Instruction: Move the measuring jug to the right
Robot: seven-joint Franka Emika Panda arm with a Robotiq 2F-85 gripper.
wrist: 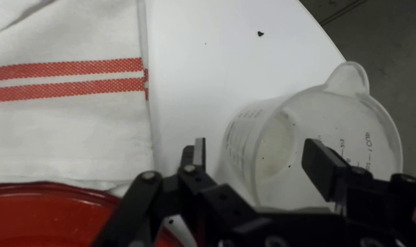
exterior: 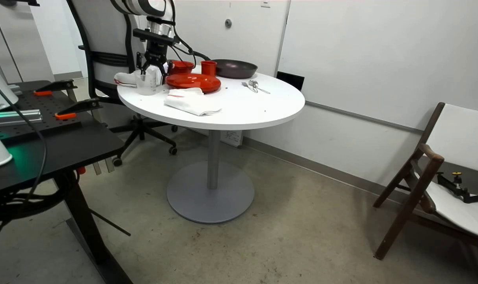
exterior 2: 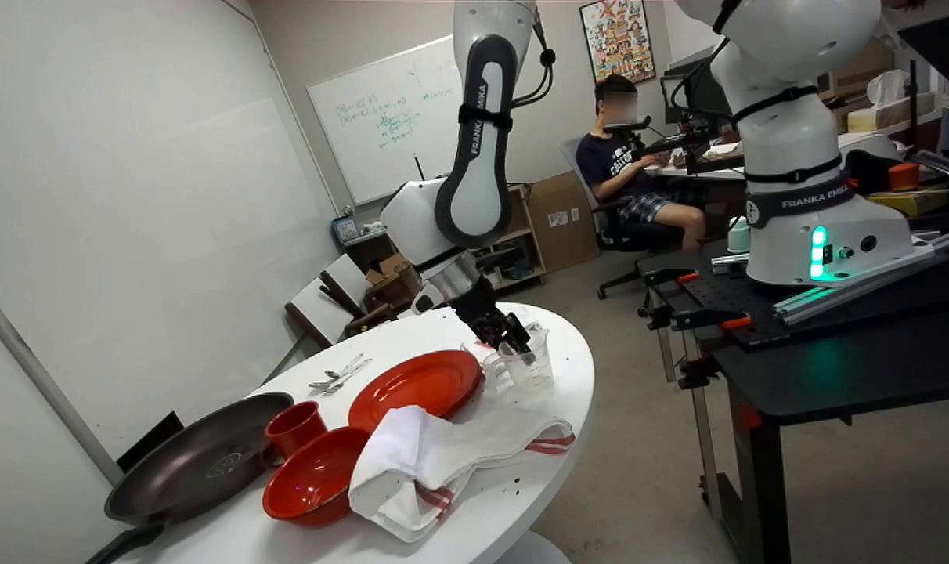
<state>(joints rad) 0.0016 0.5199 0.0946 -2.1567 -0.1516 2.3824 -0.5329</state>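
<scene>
At the rim of the round white surface [exterior: 254, 104]: the measuring jug [wrist: 283, 144], upright, just beside the red plate [exterior 2: 416, 384].
Hand [wrist: 254, 154]: spread apart, one finger [wrist: 323, 169] over or inside the jug's mouth, the other outside its wall; whether either touches the jug I cannot tell.
Jug's side: printed measuring marks, seen in the wrist view.
Arm [exterior 2: 478, 157]: bent down over the surface from above.
Towels: one towel [exterior 2: 443, 470], white with red stripes, beside the red bowl [exterior 2: 318, 482]; another towel [exterior: 191, 101] beside the plate.
Cup [exterior 2: 296, 427]: red, between the bowl and the dark pan [exterior 2: 200, 462] in both exterior views.
Cutlery [exterior 2: 340, 377]: loose on the surface, near the pan.
Base [exterior 2: 819, 211]: on a black desk [exterior 2: 874, 376], green light showing.
Person [exterior 2: 623, 172]: seated across the room, face blurred.
</scene>
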